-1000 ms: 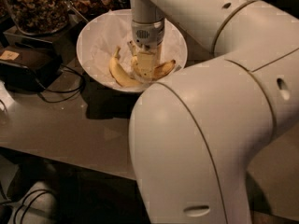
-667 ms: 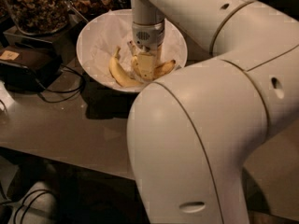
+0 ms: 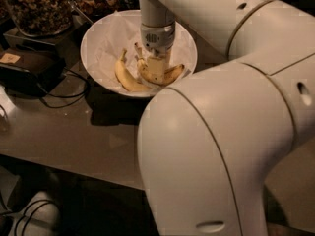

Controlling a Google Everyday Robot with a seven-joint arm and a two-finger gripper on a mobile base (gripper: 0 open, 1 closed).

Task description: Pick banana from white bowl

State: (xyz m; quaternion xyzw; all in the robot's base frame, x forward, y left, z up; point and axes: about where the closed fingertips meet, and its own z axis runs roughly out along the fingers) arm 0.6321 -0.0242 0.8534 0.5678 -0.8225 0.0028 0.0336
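We start at the gripper (image 3: 156,69), which hangs straight down from the wrist into the middle of the white bowl (image 3: 91,31), its pale tip low against the fruit. It covers the middle of the banana (image 3: 173,74), the brown-speckled one; the jaws are nearly shut, but we cannot tell whether they have hold of anything. The banana lies on the crinkled paper lining, its thin stem poking up to the left of the gripper and its darker body curving out to the right. Touching it on the left lies a paler, cleaner banana (image 3: 127,77), also inside the bowl. The bowl sits on a dark table (image 3: 74,127), with glass jars of nuts (image 3: 37,9) behind it and a dark box with cables (image 3: 27,68) to its left. The robot's large white arm (image 3: 221,132) fills the right and foreground. We judge the risks as these: the two fruits lie so close that a closing grip could catch or drag the paler one, a grip on a curved, soft banana could slip or bruise it, and the loose paper could lift with it.
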